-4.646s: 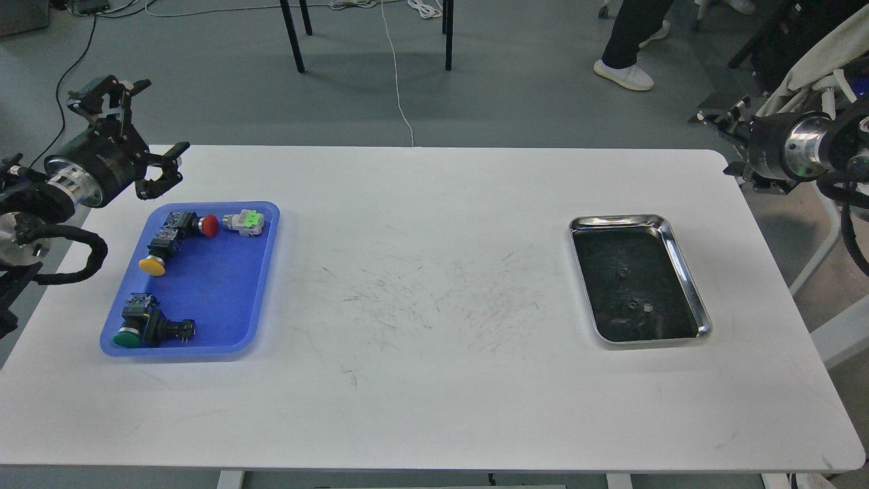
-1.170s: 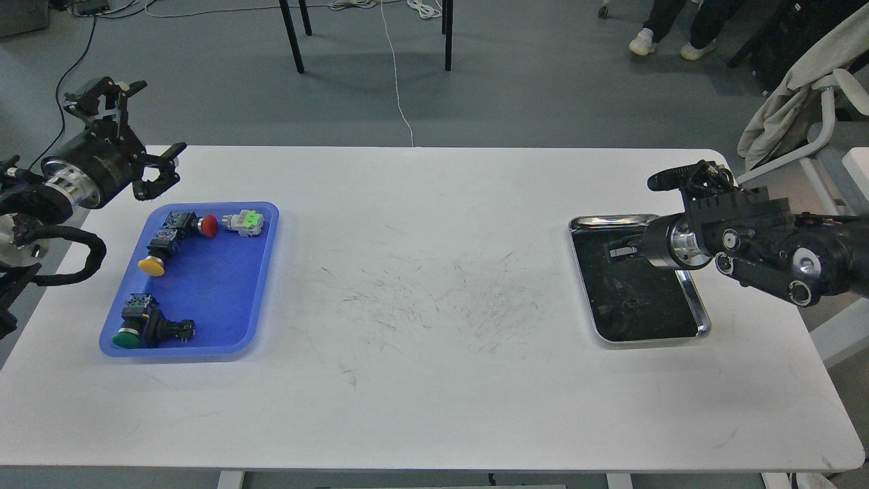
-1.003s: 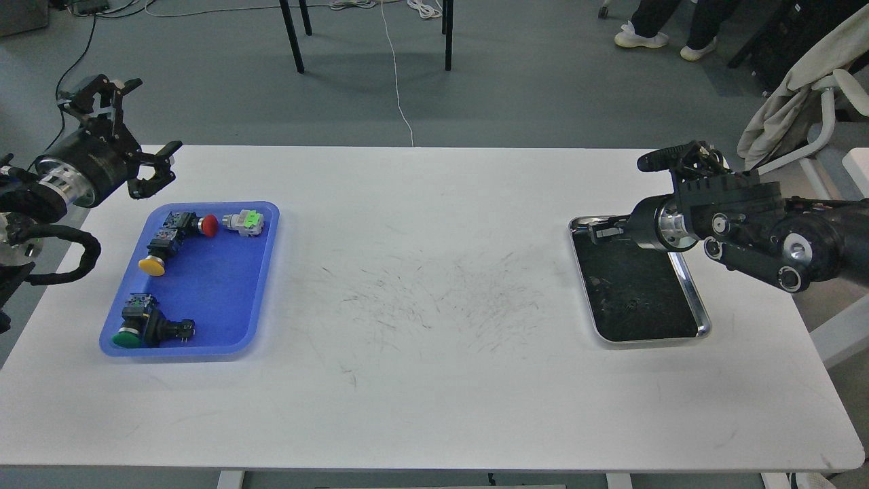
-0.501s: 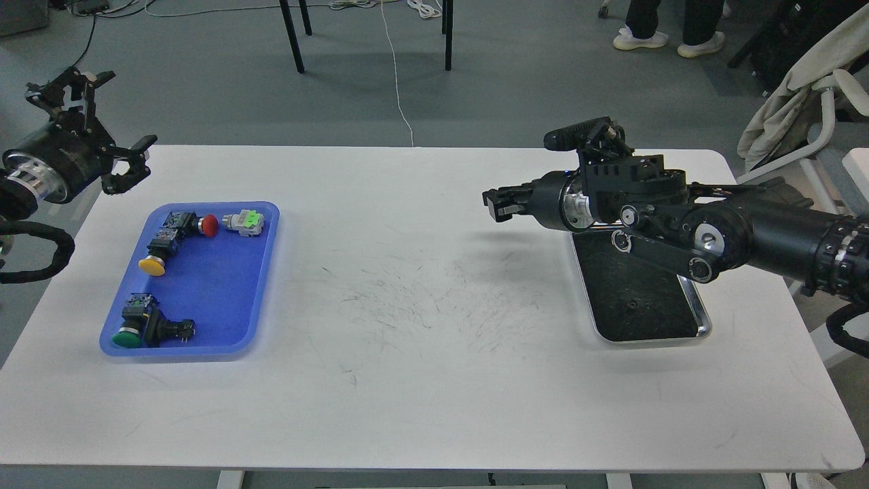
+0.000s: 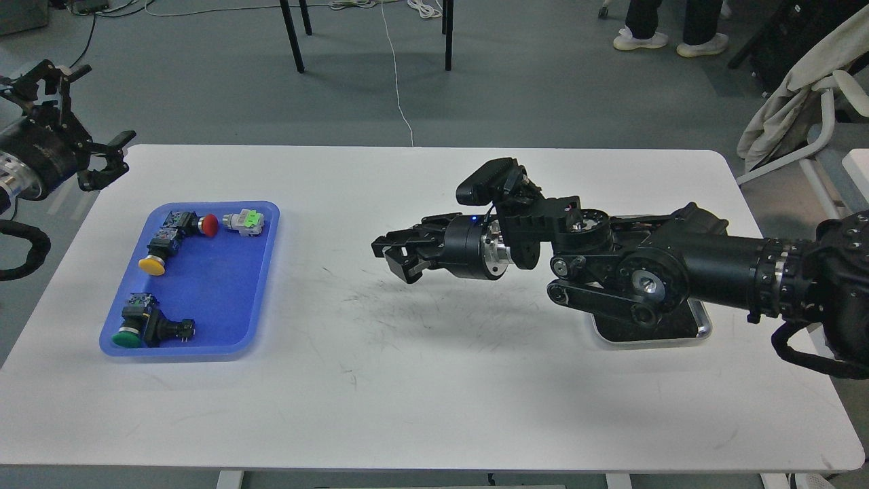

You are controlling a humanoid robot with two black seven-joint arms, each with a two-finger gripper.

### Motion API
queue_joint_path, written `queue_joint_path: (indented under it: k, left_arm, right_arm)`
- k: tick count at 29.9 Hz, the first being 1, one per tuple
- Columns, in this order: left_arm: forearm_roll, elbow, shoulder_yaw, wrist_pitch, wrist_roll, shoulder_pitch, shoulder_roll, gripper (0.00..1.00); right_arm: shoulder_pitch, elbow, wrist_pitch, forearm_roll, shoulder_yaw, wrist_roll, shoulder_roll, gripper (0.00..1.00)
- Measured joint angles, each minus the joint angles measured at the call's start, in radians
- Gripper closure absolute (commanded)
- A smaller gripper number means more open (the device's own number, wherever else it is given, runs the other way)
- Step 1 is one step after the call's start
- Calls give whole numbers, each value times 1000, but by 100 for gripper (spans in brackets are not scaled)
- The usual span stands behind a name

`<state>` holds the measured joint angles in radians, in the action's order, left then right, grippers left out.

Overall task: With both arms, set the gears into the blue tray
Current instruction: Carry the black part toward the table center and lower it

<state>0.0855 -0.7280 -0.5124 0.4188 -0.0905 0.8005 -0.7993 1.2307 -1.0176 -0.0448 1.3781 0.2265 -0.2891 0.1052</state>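
The blue tray (image 5: 218,292) lies at the table's left and holds several push-button switches. My right arm reaches across the table from the right. Its gripper (image 5: 385,254) hovers over the middle of the table, well right of the blue tray, with its fingers drawn close together. No gear can be made out between them. The gears are out of sight, and my right arm covers most of the steel tray (image 5: 652,337). My left gripper (image 5: 102,105) hangs open off the table's far left corner, beyond the blue tray, with nothing in it.
In the blue tray lie switches with red (image 5: 210,225), yellow (image 5: 152,265) and green (image 5: 126,337) caps and a white-green one (image 5: 246,221). Chair legs, cables and a person's feet are on the floor beyond the table. A draped chair stands at right.
My right arm has swung left from over the steel tray to the table's middle. My left gripper has drifted up and left, away from the blue tray, still open.
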Motion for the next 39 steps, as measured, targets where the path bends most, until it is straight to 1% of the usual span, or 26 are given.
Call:
queue_joint_path:
  k: [4,11,19,30,32,35,39]
  left_arm:
    - [0,-8,0,-1,0,-2,-16,1]
    - [0,-29,0,-2,2,-5,-43,1]
    - [0,-61,0,-2,2,-16,-94,1]
    - [2,-88,2,-3,2,-18,-133,1]
    - [2,-94,2,-2,2,-20,-146,1]
    - [2,-105,2,-1,2,-24,-160,1]
    - [2,-110,2,-1,2,-28,-168,1]
  right_arm:
    - [-28,3,-8,37,8,-17,-37,99]
    - [-95,47,-19,105,11,-34,-99,99]
    - [-149,91,-27,149,34,-41,-105,99]
    - [-160,147,-43,169,88,-44,-105,99]
    - [-164,154,-44,170,90,-44,-105,96]
    - [-166,172,-44,171,90,-44,-105,84]
    - [-166,193,-44,170,90,-43,-105,77]
